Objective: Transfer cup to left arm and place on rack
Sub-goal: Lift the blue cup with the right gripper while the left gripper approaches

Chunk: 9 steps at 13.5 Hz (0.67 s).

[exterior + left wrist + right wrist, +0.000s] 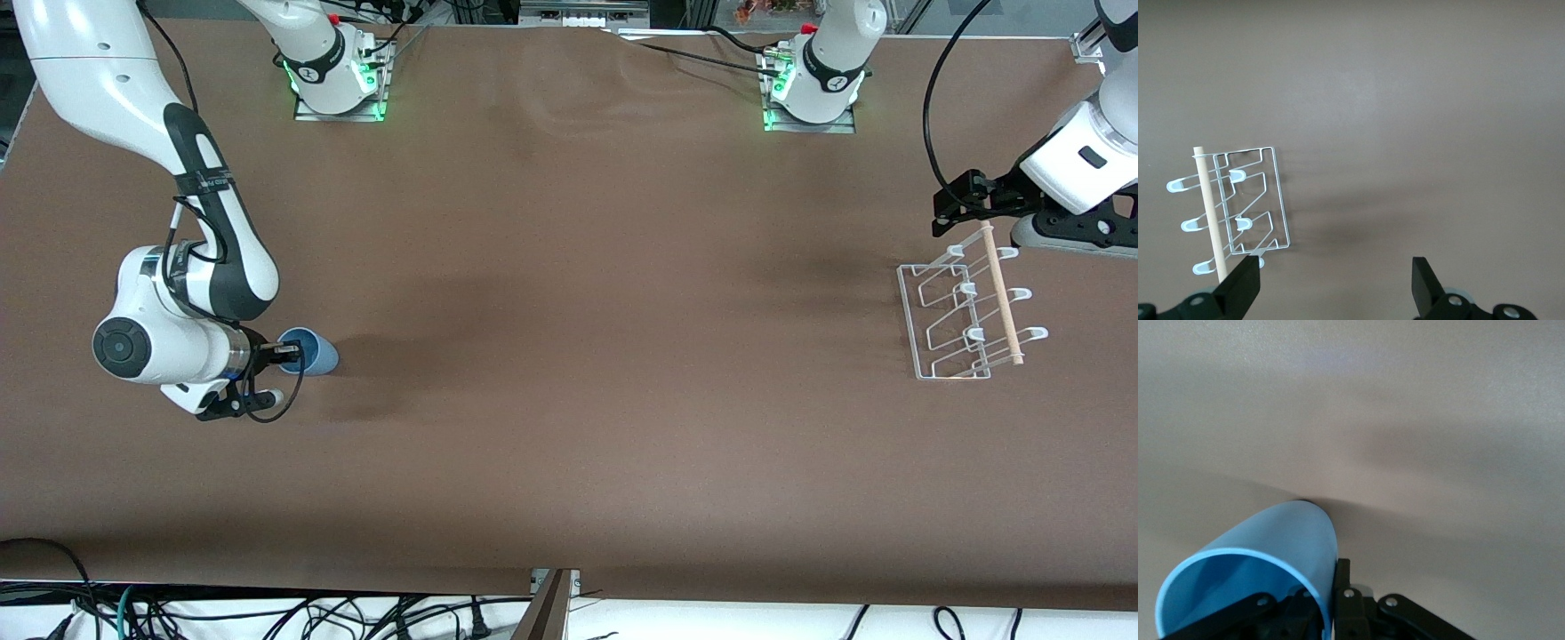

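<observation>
The light-blue cup (pixel 318 354) lies on its side, low at the brown table, toward the right arm's end, its mouth facing the right gripper. My right gripper (pixel 286 354) is shut on the cup's rim. In the right wrist view one finger is inside the cup (pixel 1271 543) and one outside, with the gripper (pixel 1331 603) pinching the wall. My left gripper (pixel 949 209) hangs open and empty over the table beside the white wire rack (pixel 908 307). In the left wrist view its gripper (pixel 1336 287) is open, with the rack (pixel 1280 200) and wooden dowel (pixel 1210 213) to one side.
The rack's dowel (pixel 1000 289) runs across its looped prongs at the left arm's end. Both arm bases (pixel 338 80) (pixel 813 89) stand along the table's edge farthest from the front camera. Cables hang past the table's near edge.
</observation>
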### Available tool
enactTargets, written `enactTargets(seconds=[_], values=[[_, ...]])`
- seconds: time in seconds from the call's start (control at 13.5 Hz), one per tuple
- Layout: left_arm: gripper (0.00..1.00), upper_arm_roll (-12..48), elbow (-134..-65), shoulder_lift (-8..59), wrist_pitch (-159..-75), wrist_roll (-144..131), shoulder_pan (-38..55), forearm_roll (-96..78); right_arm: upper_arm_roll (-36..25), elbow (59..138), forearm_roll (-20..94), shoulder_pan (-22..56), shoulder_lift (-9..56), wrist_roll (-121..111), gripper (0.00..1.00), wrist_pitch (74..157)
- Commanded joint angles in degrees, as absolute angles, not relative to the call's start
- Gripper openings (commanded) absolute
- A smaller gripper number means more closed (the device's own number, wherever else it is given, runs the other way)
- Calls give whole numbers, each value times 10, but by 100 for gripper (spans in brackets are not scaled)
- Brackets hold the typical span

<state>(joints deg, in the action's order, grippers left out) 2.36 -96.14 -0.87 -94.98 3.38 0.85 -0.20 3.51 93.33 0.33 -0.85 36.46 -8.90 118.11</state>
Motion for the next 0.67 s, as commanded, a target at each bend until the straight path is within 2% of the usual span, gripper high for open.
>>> enactTargets(seconds=[0.0,0.37,0.59], values=[[100,23,-963,-8,-951,33,11,-8,40,910,42,-3,362,-35,0,1173],[100,24,-963,-1,-930,38,13,-9,48,854,137,74,366,145,0,1144],[100,30,-964,9,-904,62,13,-24,48,826,206,133,382,255,0,1158]])
